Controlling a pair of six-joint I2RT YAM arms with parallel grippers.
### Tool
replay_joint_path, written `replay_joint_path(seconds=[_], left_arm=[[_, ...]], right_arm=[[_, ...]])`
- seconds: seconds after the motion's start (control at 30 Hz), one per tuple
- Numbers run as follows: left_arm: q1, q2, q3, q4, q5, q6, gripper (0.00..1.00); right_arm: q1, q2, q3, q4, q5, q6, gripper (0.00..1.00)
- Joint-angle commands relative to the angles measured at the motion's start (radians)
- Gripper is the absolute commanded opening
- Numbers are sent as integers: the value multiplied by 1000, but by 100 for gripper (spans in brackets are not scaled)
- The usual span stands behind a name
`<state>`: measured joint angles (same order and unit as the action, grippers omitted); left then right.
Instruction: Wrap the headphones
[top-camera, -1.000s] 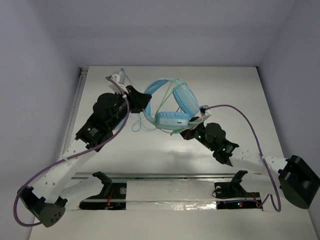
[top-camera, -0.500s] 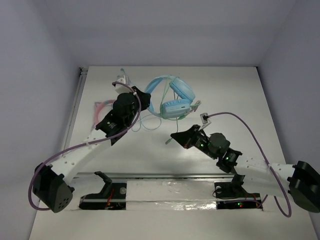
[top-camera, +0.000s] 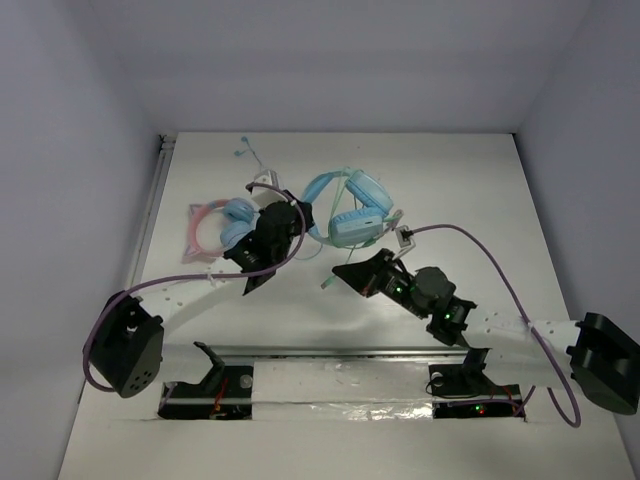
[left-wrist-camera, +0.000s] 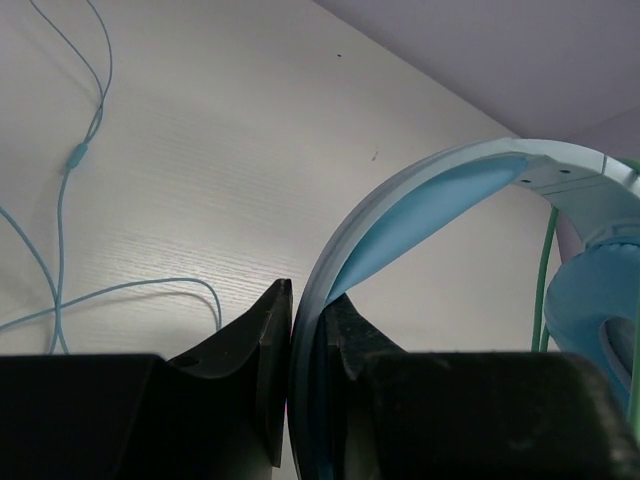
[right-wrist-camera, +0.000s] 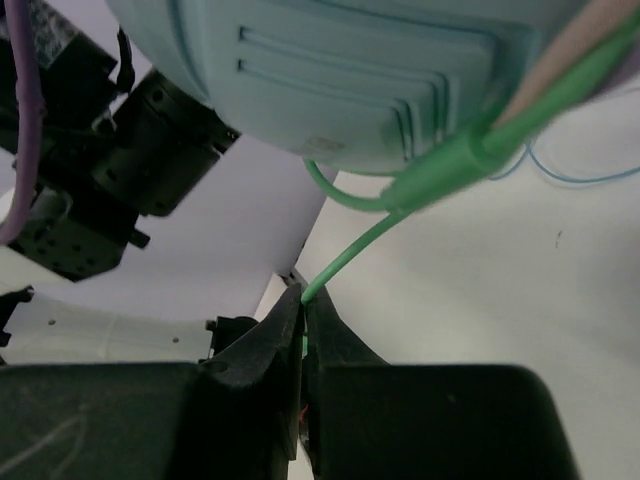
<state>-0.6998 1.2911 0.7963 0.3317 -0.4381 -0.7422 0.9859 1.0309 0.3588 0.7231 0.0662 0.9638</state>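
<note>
Headphones (top-camera: 350, 212) clamped by left gripper (left-wrist-camera: 307, 298); right gripper (right-wrist-camera: 303, 300) pinches cable (right-wrist-camera: 350, 255).

L arm (top-camera: 185, 290), R arm (top-camera: 510, 325): white links, black joint housings, purple cable (top-camera: 490, 250) along each. Green LEDs (top-camera: 400, 287) on R arm. L gripper (left-wrist-camera: 305, 295), R gripper (right-wrist-camera: 303, 297): matte black wedge fingers.

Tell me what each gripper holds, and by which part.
Left gripper: the headphones, clamped on the headband. Right gripper: their green cable, pinched close to its free end.
</note>
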Motion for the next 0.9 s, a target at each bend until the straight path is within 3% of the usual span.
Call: replay_joint_path(seconds=[0.0,0.43,0.63,0.87], left_arm=[[-32,0,-22,239,-137,-69,0],[-119,16,-193,336,-126,-140,0],[-130,-39,-224,337,-128,-97,0],[-130,-53,-221,193,-111,-62,0]], right_arm=[[36,43,81,133,-17,39,0],[36,199,135,232,309,154,0],[36,245,157,228,371,231,4],[36,281,198,167,374,291,13]])
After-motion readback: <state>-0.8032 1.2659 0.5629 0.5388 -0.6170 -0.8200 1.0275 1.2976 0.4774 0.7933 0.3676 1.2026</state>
